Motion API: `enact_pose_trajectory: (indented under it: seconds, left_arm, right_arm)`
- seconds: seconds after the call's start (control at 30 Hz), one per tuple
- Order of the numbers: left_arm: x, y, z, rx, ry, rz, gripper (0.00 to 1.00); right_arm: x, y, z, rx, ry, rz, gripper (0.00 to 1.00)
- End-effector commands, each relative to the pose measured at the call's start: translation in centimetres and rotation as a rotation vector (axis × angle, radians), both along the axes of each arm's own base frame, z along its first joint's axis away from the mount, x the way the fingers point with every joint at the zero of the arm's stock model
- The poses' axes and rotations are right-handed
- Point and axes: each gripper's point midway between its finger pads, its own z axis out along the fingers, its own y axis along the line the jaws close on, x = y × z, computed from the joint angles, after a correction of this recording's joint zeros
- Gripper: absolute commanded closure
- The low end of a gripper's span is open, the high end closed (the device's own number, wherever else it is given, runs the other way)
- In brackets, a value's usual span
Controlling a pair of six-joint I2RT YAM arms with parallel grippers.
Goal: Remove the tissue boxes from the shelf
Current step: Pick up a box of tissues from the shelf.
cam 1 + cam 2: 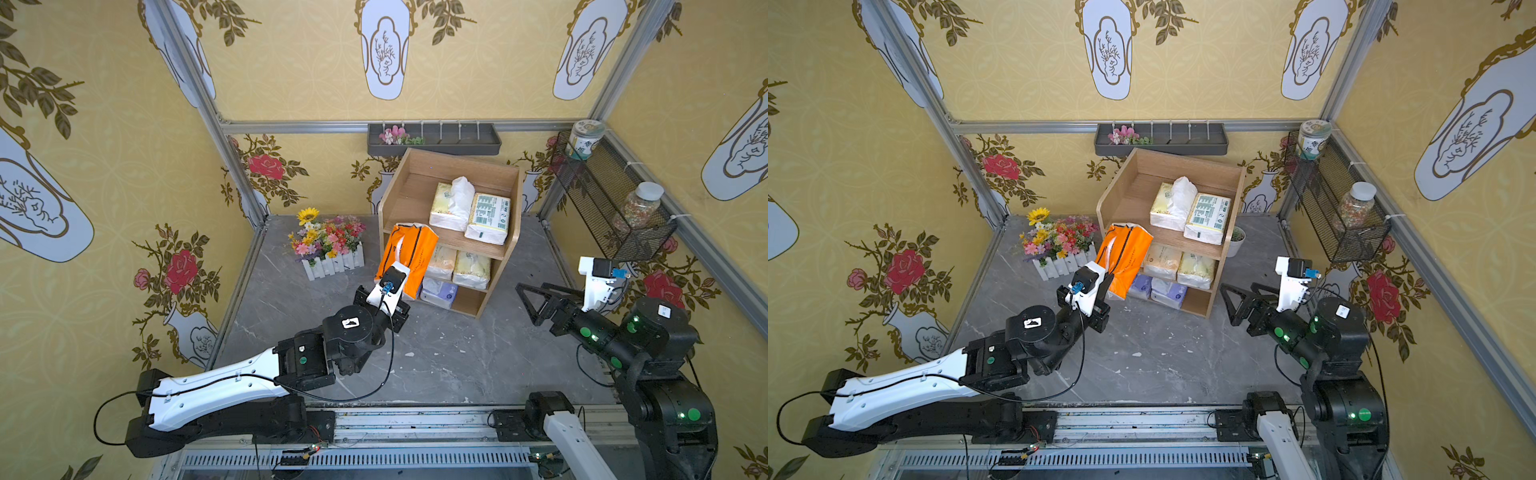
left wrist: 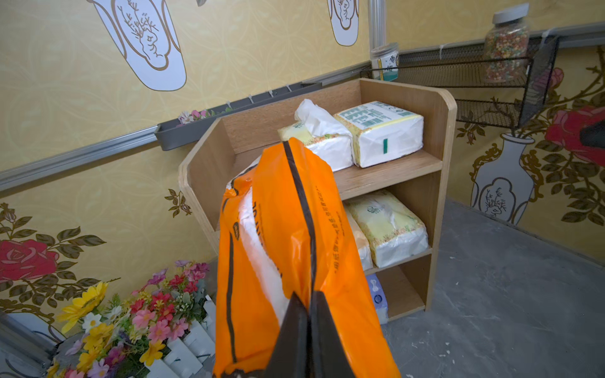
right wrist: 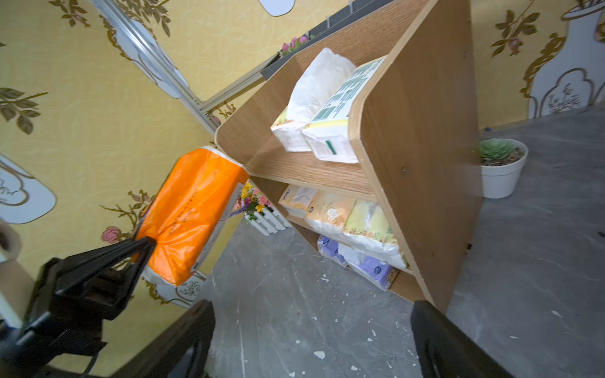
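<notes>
Item one: orange pack (image 1: 409,253), off the shelf (image 1: 457,164), hanging tilted just before its left front corner. My left gripper (image 2: 309,304) is clamped tight on the wrapper's lower end.

Top tier: opened cream pack (image 1: 446,208) and green-label white pack (image 1: 488,218), side by side.

Middle tier: three pale packs (image 3: 330,212) in a row.

Bottom tier: lavender packs (image 1: 1169,293).

My right gripper (image 1: 527,303), fingers wide apart and holding nothing, hovers over the grey table (image 1: 436,353), right of the shelf.

Flower box (image 1: 328,245): left of the shelf.
</notes>
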Motion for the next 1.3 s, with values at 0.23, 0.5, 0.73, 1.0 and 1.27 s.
enact_pose_trajectory:
  seconds: [0.23,0.5,0.73,1.0,1.27]
  left_arm:
    - [-0.8,0.4,-5.1,0.051,0.032,-0.023,1.0]
    - [-1.7,0.2,-6.3,0.053,0.049,-0.092,1.0]
    - [-1.2,-1.2,-7.8,0.146,0.049,-0.078,1.0]
    - [-0.8,-2.8,-9.2,0.22,0.049,-0.076,1.0]
    - [-0.9,-2.7,-10.0,0.247,0.061,-0.085,1.0]
  right_arm:
    - [-0.8,3.2,-0.8,0.179,0.084,0.197,0.03]
    - [1.3,3.4,-4.5,0.401,0.226,0.156,0.03]
    - [3.2,2.8,-5.5,0.436,0.269,0.084,0.03]
    - [3.8,7.1,-8.3,0.332,0.347,0.129,0.03]
    - [2.9,15.9,-10.1,0.157,0.326,0.225,0.03]
